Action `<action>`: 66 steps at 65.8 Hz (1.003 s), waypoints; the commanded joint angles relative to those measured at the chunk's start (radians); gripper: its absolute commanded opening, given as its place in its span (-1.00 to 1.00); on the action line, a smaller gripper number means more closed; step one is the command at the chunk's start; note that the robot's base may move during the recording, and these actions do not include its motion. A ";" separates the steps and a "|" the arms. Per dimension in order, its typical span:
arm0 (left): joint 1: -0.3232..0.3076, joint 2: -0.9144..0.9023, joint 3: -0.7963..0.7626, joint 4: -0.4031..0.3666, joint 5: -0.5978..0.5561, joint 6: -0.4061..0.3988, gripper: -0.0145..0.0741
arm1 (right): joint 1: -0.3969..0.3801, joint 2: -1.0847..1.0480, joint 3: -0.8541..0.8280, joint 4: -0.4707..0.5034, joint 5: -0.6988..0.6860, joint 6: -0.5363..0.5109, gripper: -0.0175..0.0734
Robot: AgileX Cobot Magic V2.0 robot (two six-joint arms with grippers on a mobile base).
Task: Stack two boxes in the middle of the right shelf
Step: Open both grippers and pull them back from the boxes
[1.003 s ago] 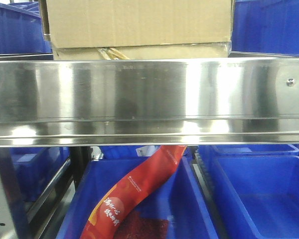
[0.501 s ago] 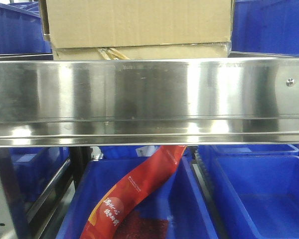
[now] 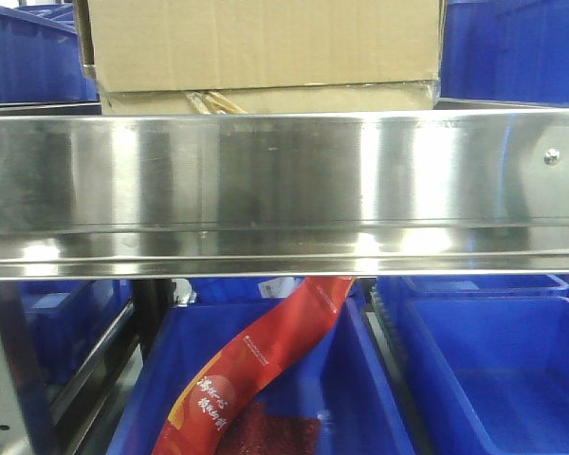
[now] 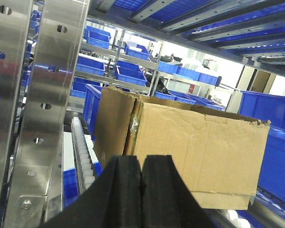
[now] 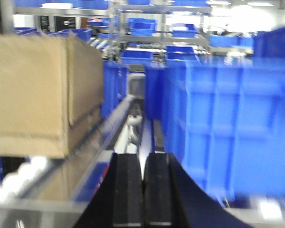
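Nothing much is moving compared with a second ago: in the front view the box stack is sitting in the same spot and only the glare on the steel rail is sliding a bit sideways.

So the upper box [image 3: 263, 43] is resting on top of the lower box [image 3: 313, 98], both parked on the shelf [image 3: 284, 190] just behind its mirror-like front rail. Only a thin strip of the lower one is peeking out above the rail, with some glossy tape showing along it. They're sitting square to the rail and between the blue bins [image 3: 512, 47] on either side, which I'd guess is why they're centred like that: it's the only gap on this level.

The left hand [image 4: 142, 190] is clenched with nothing in it, pads pressed together, hanging near the perforated upright [image 4: 52, 95] and looking at the stack's left corner, apart from it. The right hand [image 5: 142, 190] is clenched and empty too, pointing down the roller lane between the stack's right side and a blue bin. That view is blurry, so the arm is probably travelling.

Looks to me like the stacking is done and both arms are just clearing out. A red packet [image 3: 256, 365] is drooping into a bin below, unrelated.
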 commanded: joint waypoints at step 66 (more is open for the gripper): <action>0.006 -0.006 0.002 -0.002 -0.013 0.001 -0.89 | -0.011 -0.144 0.175 0.019 -0.008 0.035 -0.97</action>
